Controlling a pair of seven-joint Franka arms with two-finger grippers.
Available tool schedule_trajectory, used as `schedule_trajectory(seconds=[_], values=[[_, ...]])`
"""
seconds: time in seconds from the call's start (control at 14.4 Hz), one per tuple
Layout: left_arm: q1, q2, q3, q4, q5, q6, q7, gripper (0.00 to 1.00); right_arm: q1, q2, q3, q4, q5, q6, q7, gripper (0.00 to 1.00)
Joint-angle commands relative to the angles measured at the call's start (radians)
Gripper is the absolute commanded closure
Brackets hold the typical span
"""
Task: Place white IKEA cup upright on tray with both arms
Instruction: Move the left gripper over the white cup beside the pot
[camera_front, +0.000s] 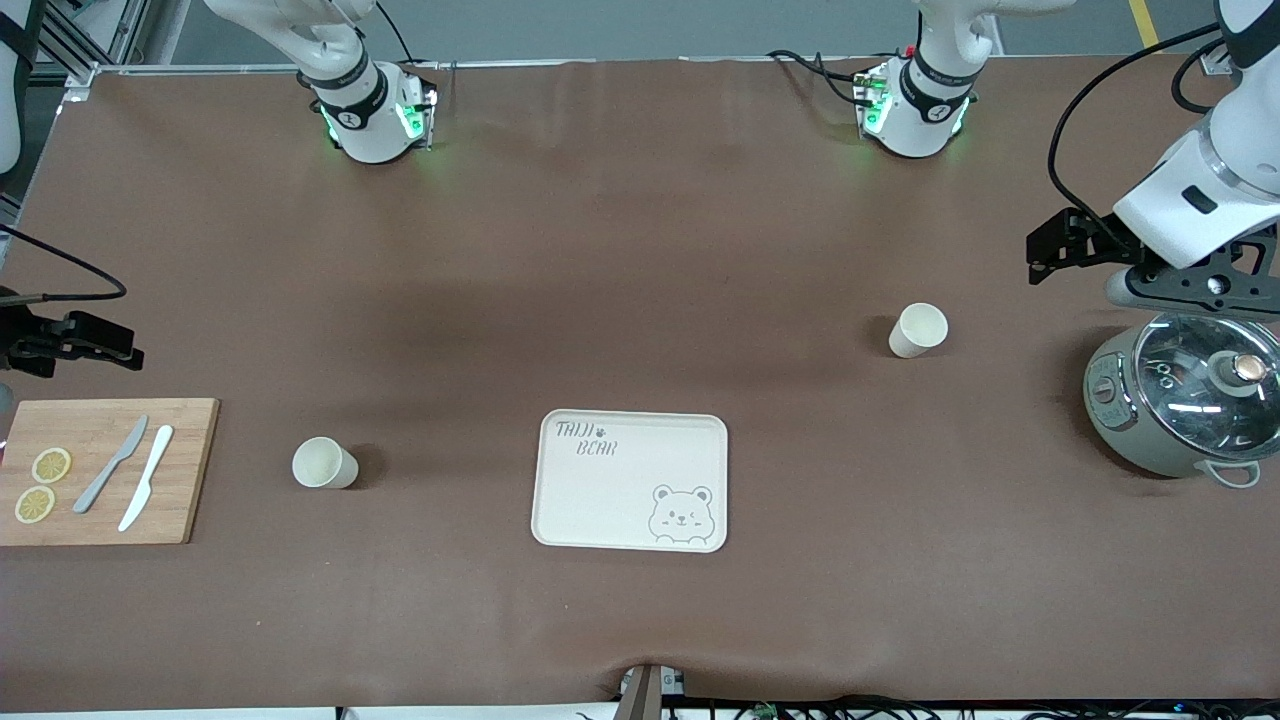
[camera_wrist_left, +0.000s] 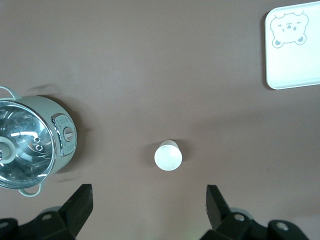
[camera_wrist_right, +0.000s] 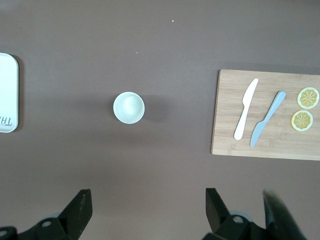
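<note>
Two white cups stood upright on the tabletop (camera_front: 640, 250), one per arm, which fits a two-arm job. Left pincer (camera_wrist_left: 149, 200) hung over the tabletop w/ its jaws wide apart & nothing between them, high enough to see its cup (camera_wrist_left: 168, 155) just ahead of the fingertips, mouth up; pot (camera_wrist_left: 30, 142) w/ glass lid sat off to one side of that pincer, close by. Right pincer (camera_wrist_right: 148, 202) was likewise spread wide & empty, over the tabletop near the board (camera_wrist_right: 265, 114); its own cup (camera_wrist_right: 129, 107) lay ahead of it, board w/ 2 knives & lemon slices to one side.

Tray (camera_front: 631, 480) sat empty betw the two cups, well apart from both pincers, prob placed mid-table so either arm could reach it. Neither cup was touched yet; both arms looked parked at the table ends. Judged: task at its start, next each pincer drops onto its cup
</note>
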Motion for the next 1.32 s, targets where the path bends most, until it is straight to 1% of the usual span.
schedule_trajectory(seconds=[0.0, 0.56, 0.76, 0.97, 1.04, 1.25], values=[[0.006, 0.0, -0.007, -0.004, 0.018, -0.018, 0.01, 0.0, 0.002, -0.004, 0.005, -0.004, -0.018, 0.003, 0.014, 0.0], [0.01, -0.002, -0.008, -0.025, -0.005, -0.024, 0.022, 0.0, 0.002, -0.002, 0.005, -0.005, -0.018, 0.003, 0.013, 0.0], [0.01, -0.011, -0.008, -0.106, -0.003, 0.001, 0.028, 0.0, 0.002, -0.002, 0.005, -0.007, -0.018, 0.005, 0.013, 0.0], [0.01, -0.031, -0.008, -0.224, -0.003, 0.057, 0.051, 0.0, 0.004, -0.002, 0.005, -0.008, -0.018, 0.008, 0.014, 0.0], [0.011, -0.047, -0.008, -0.289, -0.003, 0.108, 0.062, 0.0, 0.002, -0.002, 0.005, -0.008, -0.018, 0.008, 0.013, 0.0], [0.017, -0.152, -0.008, -0.548, -0.003, 0.353, 0.067, 0.0, 0.002, -0.002, 0.005, -0.008, -0.018, 0.009, 0.013, 0.0]])
